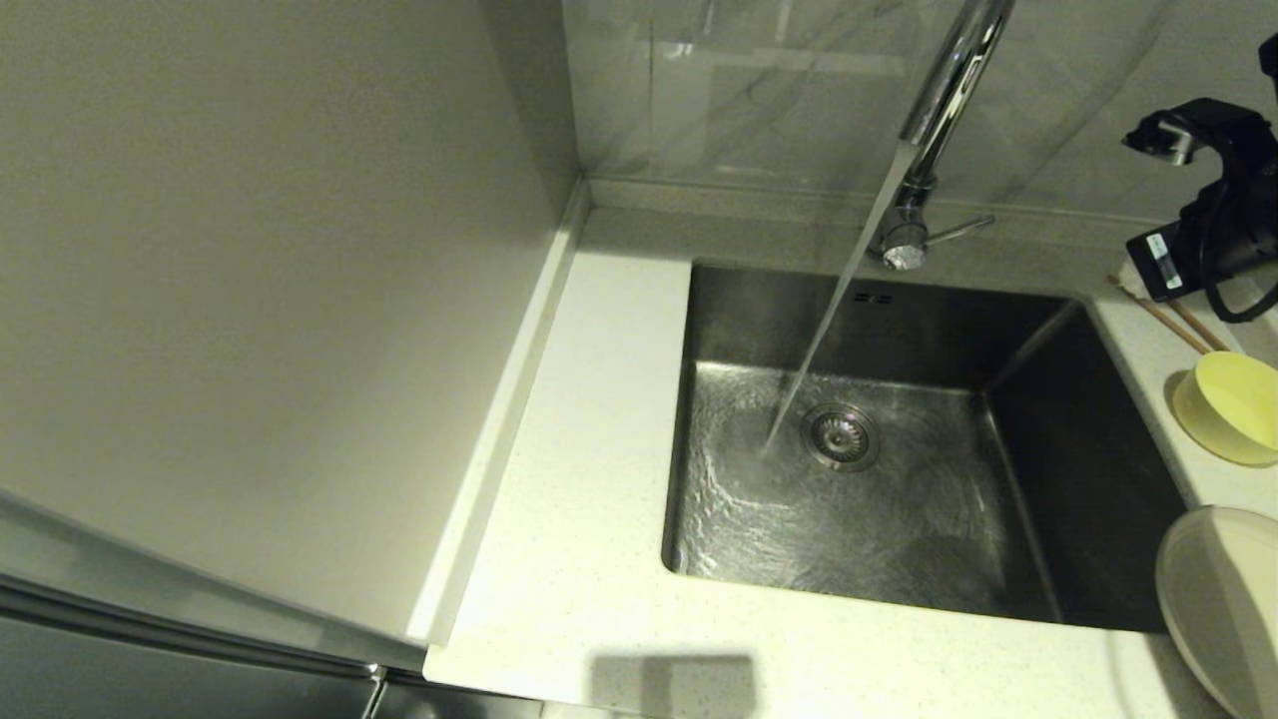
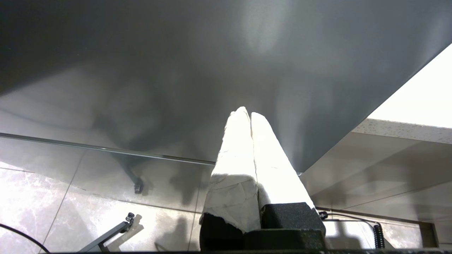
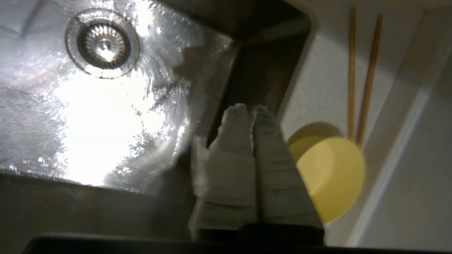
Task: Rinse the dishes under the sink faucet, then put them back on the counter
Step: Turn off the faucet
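Water runs from the chrome faucet into the steel sink, landing beside the drain strainer. On the counter right of the sink lie the pale-yellow bowl, the brown chopsticks behind it, and the cream plate at the front. My right arm hangs above the counter's back right corner. In the right wrist view my right gripper is shut and empty, over the sink's right wall beside the bowl and chopsticks. My left gripper is shut and empty, parked low by a cabinet.
A plain beige wall panel rises along the counter's left side. A marbled backsplash stands behind the faucet. The faucet's thin lever rod points right. The left wrist view shows a dark cabinet front and tiled floor.
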